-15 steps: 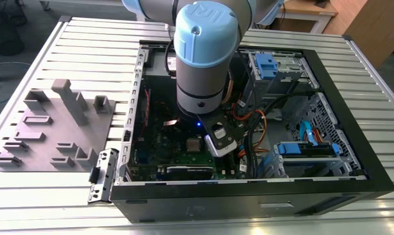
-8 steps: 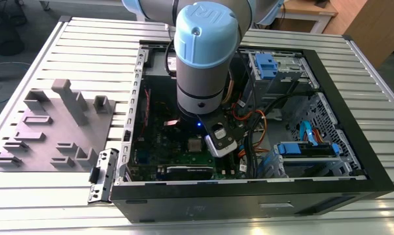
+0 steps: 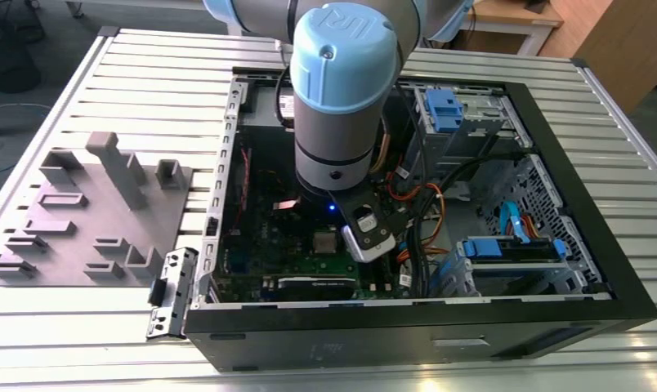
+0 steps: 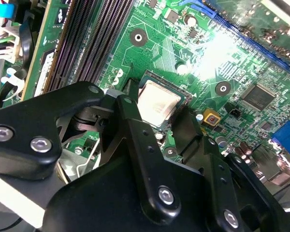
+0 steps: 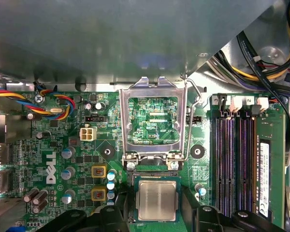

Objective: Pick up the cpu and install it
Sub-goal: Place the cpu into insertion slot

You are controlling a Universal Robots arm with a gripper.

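Found cpu (image 5: 157, 200) seated flat in socket (image 5: 157, 178) on green motherboard (image 5: 111, 140), flanked by fingers (image 5: 112, 215) half open. Noted grey tray (image 3: 89, 212) on table (image 3: 143, 65) at 9 o'clock of case (image 3: 416, 327), exterior view.

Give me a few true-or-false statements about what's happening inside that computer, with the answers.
1. The cpu lies flat on the green motherboard. True.
2. The metal frame is closed over the cpu. False: it stands flipped open beside the cpu, leaving the cpu's top bare.
3. The gripper is down inside the case, right at the cpu. True.
4. The grey tray sits inside the case. False: it lies on the table, on the exterior view's left of the case.
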